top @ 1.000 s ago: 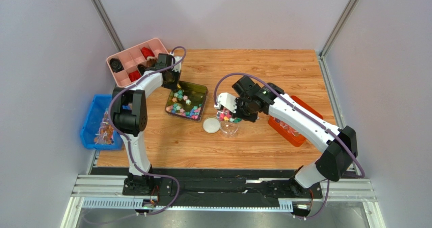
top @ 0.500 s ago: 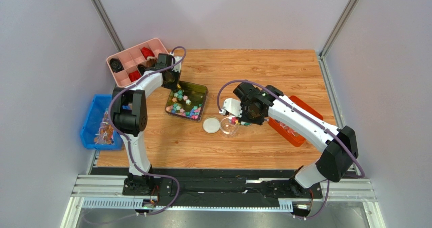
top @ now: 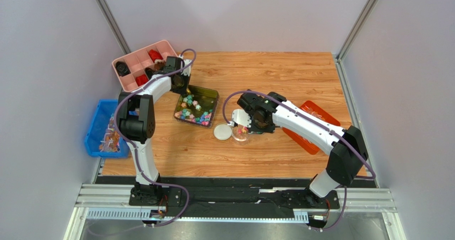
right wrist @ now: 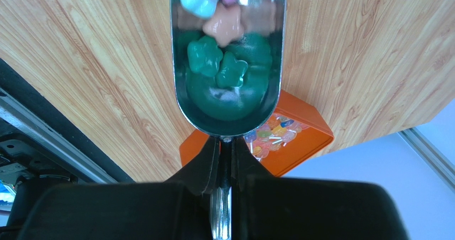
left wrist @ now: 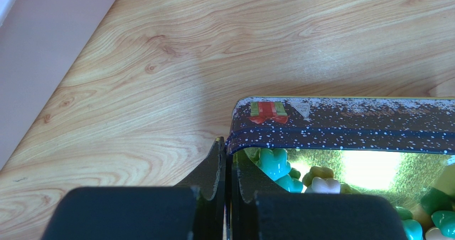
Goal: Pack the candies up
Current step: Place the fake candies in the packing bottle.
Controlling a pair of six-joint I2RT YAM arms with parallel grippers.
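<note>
Your right arm has come down and swung in to the left since a second ago. Its scoop was up behind the clear jar and now sits over the jar's mouth, and more of the orange tray shows behind the arm. Your left arm has not moved.

Your right gripper (right wrist: 224, 150) is pinched tight on the thin handle of the metal scoop (right wrist: 229, 112). The scoop points away from the wrist and holds a few candies (right wrist: 213, 58): little star-like sweets, green ones near the handle, then an orange one, then a blue one and a pink one at the far end. From above, the scoop's tip is over the clear jar (top: 241, 135); you cannot tell from here whether it touches the rim. The white lid (top: 222, 132) lies flat just beside the jar, on its left. The orange tray (right wrist: 299, 138) is past the scoop, with small bright sweets inside.

Your left gripper (left wrist: 227, 162) is closed on the left wall of the dark tin (left wrist: 342, 128), at its far corner, with one finger outside and one inside. Most of the candies are still in this tin, in blue, green, yellow and pink. The tin stands on the wooden table (top: 277, 72), well apart from the jar.

A pink box (top: 138, 58) with little rooms sits at the far left corner, and a blue bin (top: 96, 125) is off the table's left edge.
</note>
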